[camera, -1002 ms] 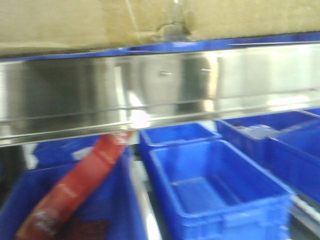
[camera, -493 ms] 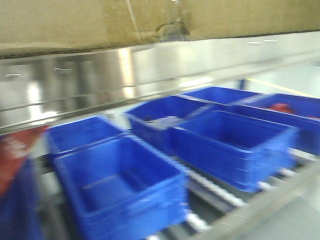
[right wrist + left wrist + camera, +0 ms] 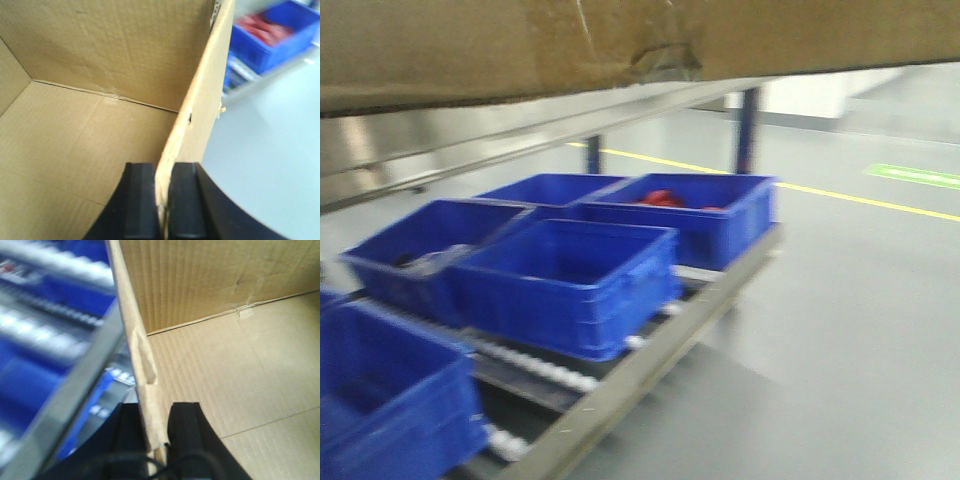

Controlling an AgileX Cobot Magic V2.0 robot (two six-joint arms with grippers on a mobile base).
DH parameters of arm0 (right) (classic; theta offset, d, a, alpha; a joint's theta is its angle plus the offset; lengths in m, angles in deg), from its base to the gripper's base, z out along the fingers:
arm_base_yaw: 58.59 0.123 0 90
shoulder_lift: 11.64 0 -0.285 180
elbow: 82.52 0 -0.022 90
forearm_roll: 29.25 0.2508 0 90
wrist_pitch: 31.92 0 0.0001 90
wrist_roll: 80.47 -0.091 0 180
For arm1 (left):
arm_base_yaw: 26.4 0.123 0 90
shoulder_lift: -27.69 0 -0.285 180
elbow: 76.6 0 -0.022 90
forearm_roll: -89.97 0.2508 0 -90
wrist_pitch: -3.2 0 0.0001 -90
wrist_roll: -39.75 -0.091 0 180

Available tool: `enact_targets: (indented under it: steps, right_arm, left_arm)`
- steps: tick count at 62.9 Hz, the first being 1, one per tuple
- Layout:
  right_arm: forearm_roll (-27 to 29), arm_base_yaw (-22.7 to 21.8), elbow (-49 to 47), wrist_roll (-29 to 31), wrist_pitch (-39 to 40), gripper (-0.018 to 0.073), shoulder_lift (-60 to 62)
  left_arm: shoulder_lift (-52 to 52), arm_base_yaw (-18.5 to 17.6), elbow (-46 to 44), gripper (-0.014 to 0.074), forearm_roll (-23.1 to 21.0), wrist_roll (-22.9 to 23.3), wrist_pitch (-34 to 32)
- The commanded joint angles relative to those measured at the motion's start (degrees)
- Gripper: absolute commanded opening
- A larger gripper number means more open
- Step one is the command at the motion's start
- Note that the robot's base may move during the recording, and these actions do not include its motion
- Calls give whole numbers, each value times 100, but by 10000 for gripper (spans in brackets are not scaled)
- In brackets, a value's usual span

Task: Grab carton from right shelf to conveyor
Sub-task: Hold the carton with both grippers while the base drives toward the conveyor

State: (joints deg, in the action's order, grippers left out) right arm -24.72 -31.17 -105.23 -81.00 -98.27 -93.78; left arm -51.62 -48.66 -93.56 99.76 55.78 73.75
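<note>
Front view: the carton (image 3: 470,45) fills the whole top strip, plain brown cardboard with a small tear (image 3: 665,62) on its lower edge near the middle. Just under that edge on the left you can see the shiny steel rail of the shelf (image 3: 380,150). It's too blurry to say whether the box touches it.

Below and further back, a bunch of blue bins (image 3: 570,280) sit on a roller rack (image 3: 555,375). The far one on the right has something red (image 3: 660,197) in it. Off to the right is grey floor (image 3: 840,330) with a yellow line (image 3: 860,200) running across it.

The wrist views are clearer. The left gripper (image 3: 155,442) is clenched on the carton's left wall, with one black finger (image 3: 186,435) inside the box and the other outside, and the cardboard edge is pinched between them. That wall has a dent or split just above the grip. The right gripper (image 3: 162,200) does the same thing on the right wall, fingers tight on both faces of the cardboard.

Both cameras look down into the open box: bare corrugated bottom and walls.
</note>
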Motion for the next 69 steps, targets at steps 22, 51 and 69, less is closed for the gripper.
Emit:
enact_targets:
  steps: [22,51,69]
  right_arm:
    - [74,0,-33,102,427,-67,78]
    - [74,0,-33,102,427,-67,78]
    - [74,0,-33,102,427,-67,78]
  left_arm:
    - [40,-35,-5,-20,-147,-71,-58]
    - [40,-35,-5,-20,-147,-71,-58]
    - [40,-35,-5,-20,-147,-71,-58]
